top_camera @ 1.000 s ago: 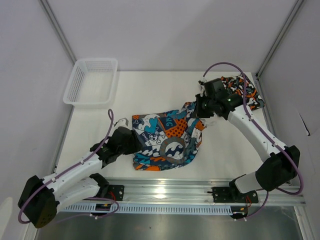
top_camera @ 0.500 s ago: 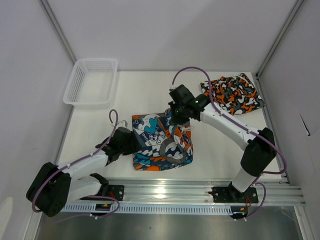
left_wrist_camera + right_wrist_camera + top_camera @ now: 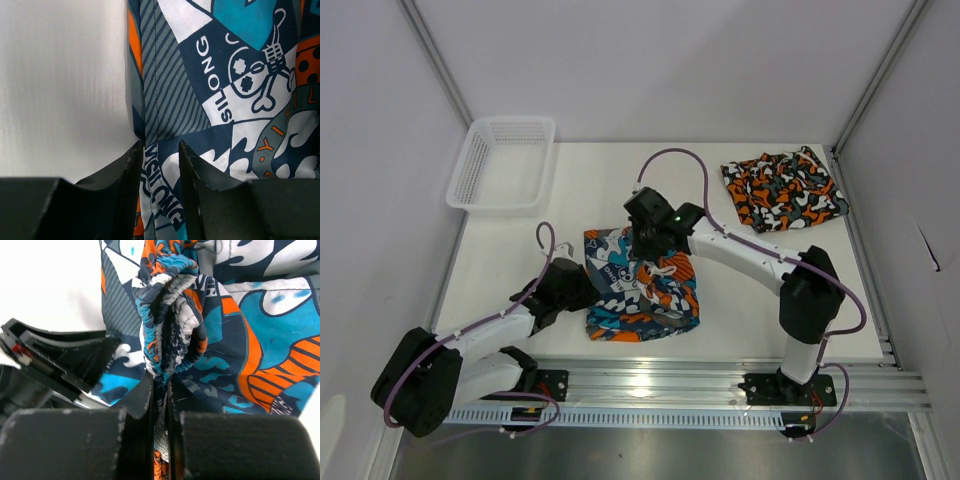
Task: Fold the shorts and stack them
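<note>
The cartoon-print shorts (image 3: 642,292) lie folded over on the white table (image 3: 750,290) in the middle. My right gripper (image 3: 655,238) hangs above their far part, shut on their bunched elastic waistband (image 3: 170,315), which stands up between its fingers (image 3: 161,385). At the shorts' left edge, my left gripper (image 3: 582,293) stands open. Its fingers straddle the striped hem (image 3: 160,100), one finger (image 3: 131,165) beside the edge and the other on the cloth; the fabric lies flat in the gap (image 3: 160,147). The camouflage shorts (image 3: 783,190) lie folded at the back right.
A white mesh basket (image 3: 505,160) sits at the back left corner. Grey walls close in the table on three sides, and a metal rail (image 3: 720,385) runs along the near edge. The left arm's black body (image 3: 55,360) shows beside the shorts in the right wrist view.
My right gripper has carried the cartoon shorts' waistband from the right side leftward across the garment, doubling it over. The left gripper stayed at the left edge and its jaws narrowed.
</note>
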`<action>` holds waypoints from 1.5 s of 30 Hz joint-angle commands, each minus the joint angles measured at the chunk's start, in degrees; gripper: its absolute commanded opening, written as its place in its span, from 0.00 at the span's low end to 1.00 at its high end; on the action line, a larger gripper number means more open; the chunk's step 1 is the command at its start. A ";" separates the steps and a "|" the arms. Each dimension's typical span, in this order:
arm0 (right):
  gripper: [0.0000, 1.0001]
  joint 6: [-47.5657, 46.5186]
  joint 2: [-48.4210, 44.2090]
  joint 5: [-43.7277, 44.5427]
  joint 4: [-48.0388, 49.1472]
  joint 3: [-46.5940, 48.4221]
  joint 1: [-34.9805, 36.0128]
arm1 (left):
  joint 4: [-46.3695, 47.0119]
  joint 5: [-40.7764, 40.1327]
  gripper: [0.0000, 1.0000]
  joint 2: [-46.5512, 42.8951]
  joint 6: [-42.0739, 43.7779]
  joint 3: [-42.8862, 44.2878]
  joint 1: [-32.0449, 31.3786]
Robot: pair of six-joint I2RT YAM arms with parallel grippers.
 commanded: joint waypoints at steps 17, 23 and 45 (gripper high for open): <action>0.00 15.92 14.61 16.48 8.90 2.41 7.33 | -3.98 0.46 0.36 1.53 -0.02 -2.04 -0.76; 0.00 16.97 16.46 20.19 9.33 2.50 8.30 | -3.98 0.02 0.36 1.61 -0.20 -1.96 -1.03; 0.54 14.78 -5.94 -5.04 49.23 -22.36 3.65 | -19.97 2.31 0.39 -15.69 0.94 3.31 0.82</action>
